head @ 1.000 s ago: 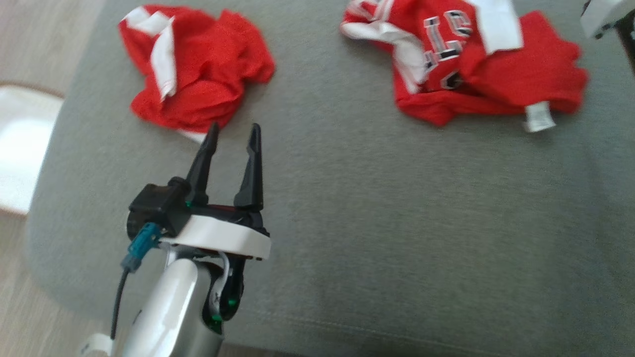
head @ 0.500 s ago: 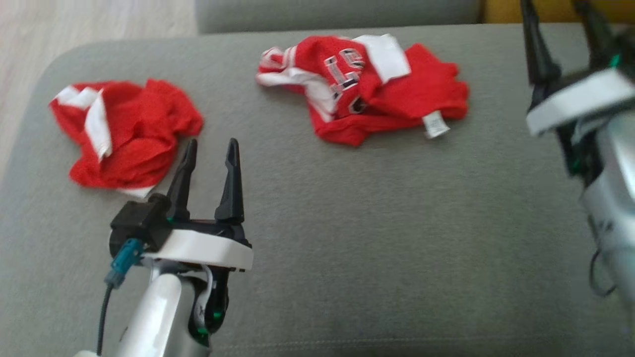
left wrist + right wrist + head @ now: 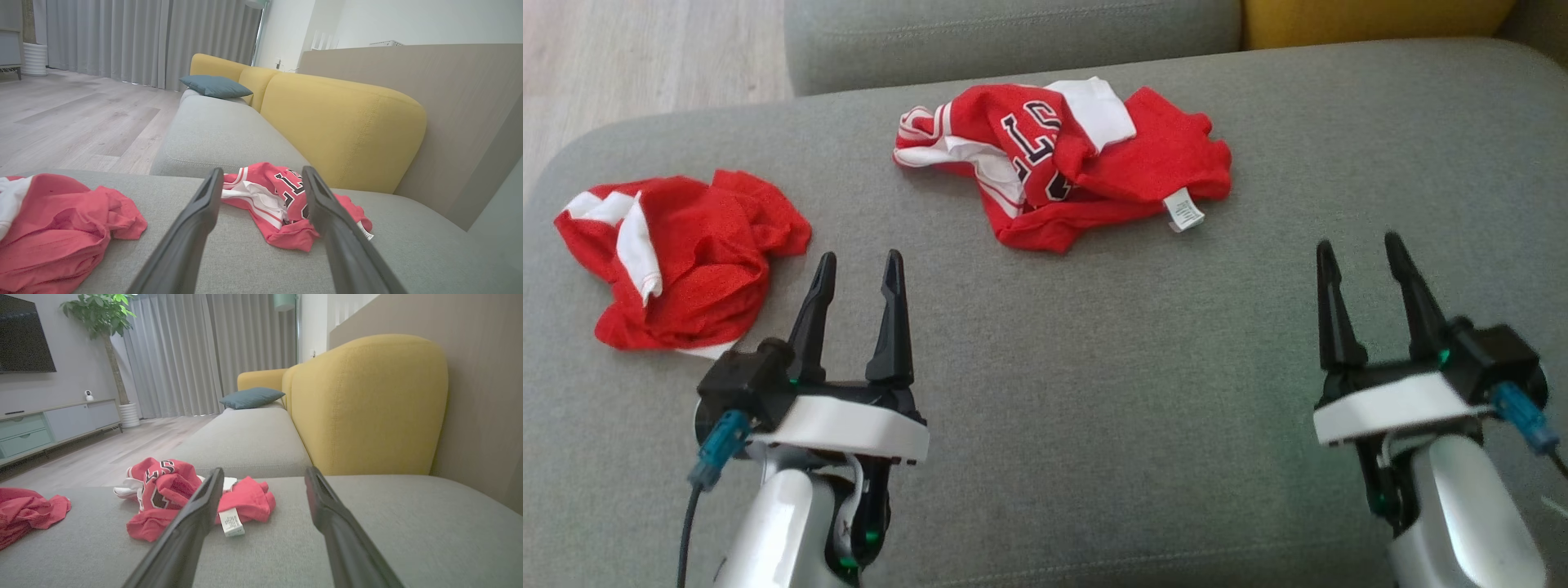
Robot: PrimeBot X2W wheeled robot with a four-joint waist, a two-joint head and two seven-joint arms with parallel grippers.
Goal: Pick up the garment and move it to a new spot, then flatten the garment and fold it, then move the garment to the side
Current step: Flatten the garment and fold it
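Red numbered jersey is being left untouched; the right gripper is being drawn back to its near right, fingers spread empty, the left gripper kept open likewise.

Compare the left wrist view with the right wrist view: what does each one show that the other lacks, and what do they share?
Left wrist view, of the two: a small white box high up behind the seat, and the white panel of the crumpled red garment. Right wrist view, of the two: a wall TV, the leaves of a potted tree and the green drawers of a low cabinet. Shared: the numbered jersey, blue cushion, yellow backrest and grey curtains.
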